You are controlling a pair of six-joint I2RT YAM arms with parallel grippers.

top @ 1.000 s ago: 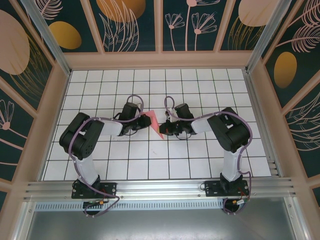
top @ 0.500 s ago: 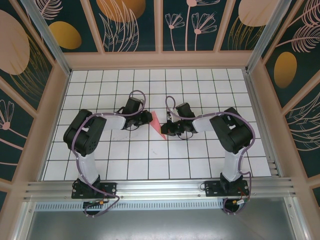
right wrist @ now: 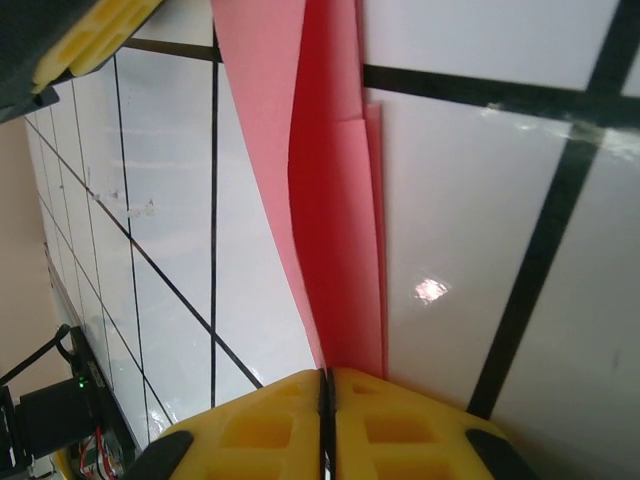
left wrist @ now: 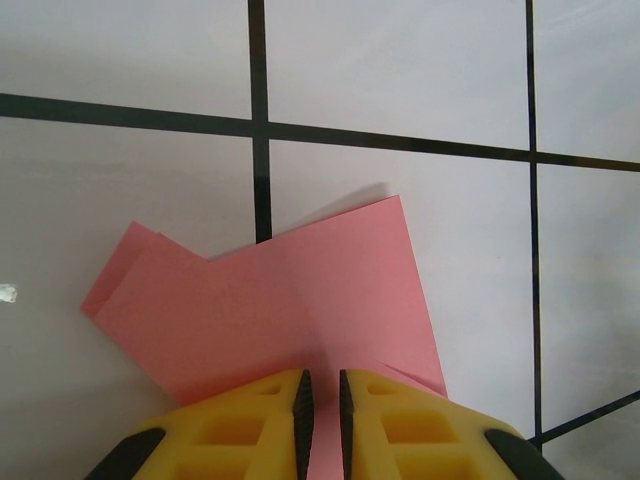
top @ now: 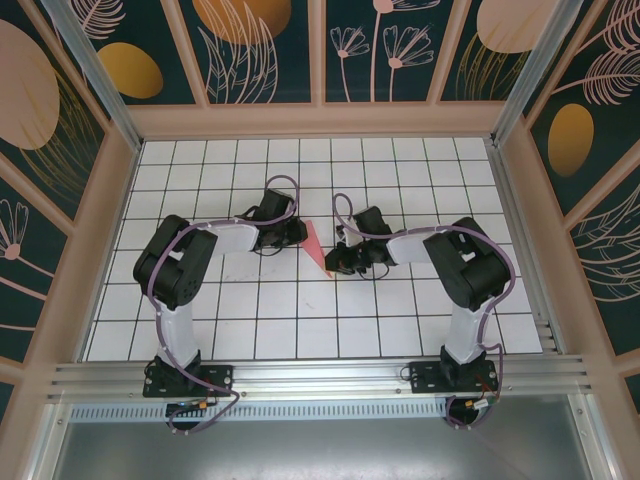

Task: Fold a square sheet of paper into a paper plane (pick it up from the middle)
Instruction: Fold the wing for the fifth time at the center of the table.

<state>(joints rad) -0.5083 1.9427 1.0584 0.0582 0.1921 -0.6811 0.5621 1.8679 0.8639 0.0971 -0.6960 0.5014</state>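
White tiles with dark grid lines are covering the tabletop (top: 250, 330), and from my remote seat I am watching both arms leaning in toward its middle. The left arm (top: 185, 265) is stretching toward 2 o'clock, while the right arm (top: 460, 265) is bending in toward 9 o'clock.

Between them the salmon-pink sheet of paper (top: 317, 247) is sitting near the centre of the tabletop. From above it is showing as a narrow folded strip running from about 12 o'clock down to 5 o'clock.

The left pincer (top: 300, 232) is meeting the sheet from its 10 o'clock side. On the left wrist camera its yellow fingers (left wrist: 250, 420) are standing almost together, and the left pincer (left wrist: 321, 385) is still part open at the near edge of the sheet (left wrist: 300, 310). The layered pink flaps are spreading toward 12 o'clock and throwing a soft shadow on the tile.

The right pincer (top: 333, 262) is coming in at the strip's 5 o'clock end. On the right wrist camera I am seeing the right pincer (right wrist: 327, 378) clamped tight on the narrow tip of the sheet (right wrist: 335, 220), whose folds are fanning up toward 12 o'clock. The left pincer's yellow pads (right wrist: 95, 30) are peeking in at 10 o'clock.
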